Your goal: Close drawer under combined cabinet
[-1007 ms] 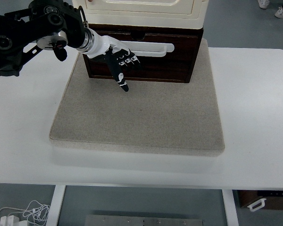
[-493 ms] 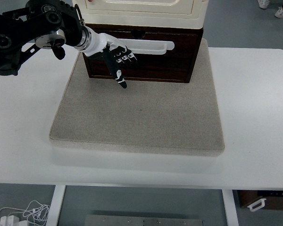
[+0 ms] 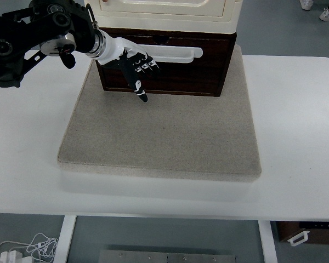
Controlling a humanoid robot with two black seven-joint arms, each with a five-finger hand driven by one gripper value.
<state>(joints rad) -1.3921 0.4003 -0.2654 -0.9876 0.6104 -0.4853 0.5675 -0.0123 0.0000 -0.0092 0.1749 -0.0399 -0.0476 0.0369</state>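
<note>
A cream cabinet (image 3: 164,11) stands on a dark wooden drawer unit (image 3: 181,71) at the back of a grey mat. The drawer front carries a long white handle (image 3: 175,53) and sits nearly flush with the unit's frame. My left hand (image 3: 136,68) comes in from the upper left on a black arm. It lies flat against the left part of the drawer front, by the handle's left end. Its fingers are relaxed and spread, one pointing down toward the mat, and they hold nothing. The right arm does not show.
The grey mat (image 3: 164,131) lies on a white table (image 3: 296,137). Cables (image 3: 27,249) lie on the floor at the lower left. A dark box with a white handle (image 3: 307,233) sits on the floor at the lower right.
My left hand has moved slightly back toward the cabinet with the drawer front, which now sits a little deeper in the unit.
</note>
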